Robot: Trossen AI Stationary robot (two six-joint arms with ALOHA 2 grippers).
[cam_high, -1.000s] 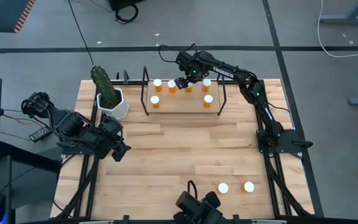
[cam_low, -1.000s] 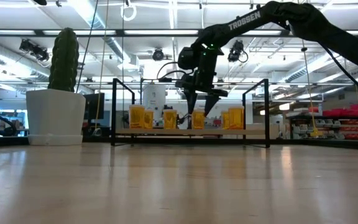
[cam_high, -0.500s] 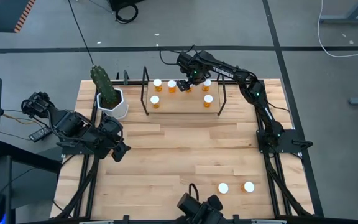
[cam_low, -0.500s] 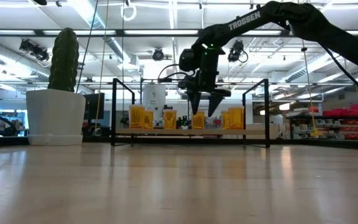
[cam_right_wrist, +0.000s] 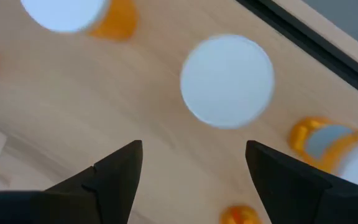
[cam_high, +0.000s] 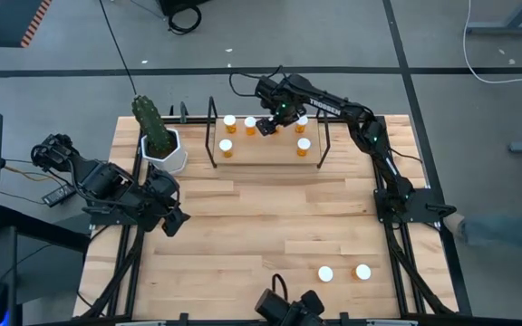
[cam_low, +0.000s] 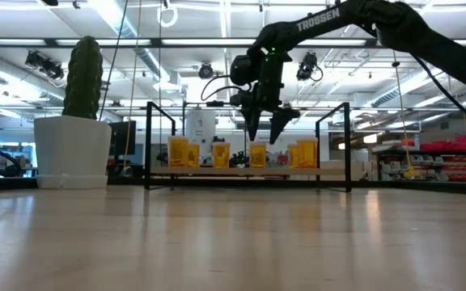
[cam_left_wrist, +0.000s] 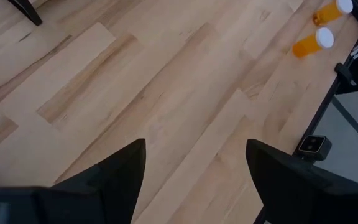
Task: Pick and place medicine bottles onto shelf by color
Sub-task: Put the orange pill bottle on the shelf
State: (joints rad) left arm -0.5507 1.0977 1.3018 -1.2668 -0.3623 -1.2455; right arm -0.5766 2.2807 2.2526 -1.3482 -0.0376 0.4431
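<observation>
Now on the shelf (cam_high: 265, 156), standing upright with white caps up: most of the medicine bottles (cam_high: 226, 145), spread across the light-wood board at the far side of the table (cam_high: 243, 226). Directly beneath the right gripper (cam_low: 264, 139), one bottle (cam_low: 258, 153) in the back row, its cap (cam_right_wrist: 227, 81) seen between the spread fingers and apart from them; nothing pinched. Judged as the tail of a placement, with the bottle set down and let go. Waiting well apart, near the table's front right corner: two more bottles (cam_high: 325, 273), just beside each other. Next, probably: rise clear of the wire uprights without brushing the neighbouring caps, swing back to that near pair, and centre over one cap before closing. Parked at the table's left edge: the left gripper (cam_high: 178, 222), fingers apart and empty.
</observation>
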